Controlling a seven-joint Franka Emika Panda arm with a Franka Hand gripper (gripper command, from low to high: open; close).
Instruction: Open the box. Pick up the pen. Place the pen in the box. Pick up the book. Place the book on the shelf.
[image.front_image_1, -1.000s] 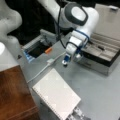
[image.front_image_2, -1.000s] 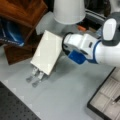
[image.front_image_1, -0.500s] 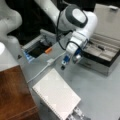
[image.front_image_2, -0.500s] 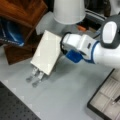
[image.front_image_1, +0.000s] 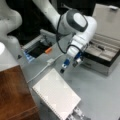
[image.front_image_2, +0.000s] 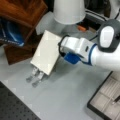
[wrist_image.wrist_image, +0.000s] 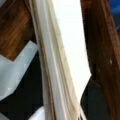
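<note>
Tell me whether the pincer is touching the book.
Apart. In a front view the pincer hangs above the table with bare grey surface showing between its fingertips and the near edge of the book.

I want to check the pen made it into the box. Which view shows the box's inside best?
A front view shows the open silver-lidded, black-rimmed box best: raised lid, whole lining, a slim dark item inside, likely the pen. In a front view only a box corner shows. The wrist view shows none of it.
</note>
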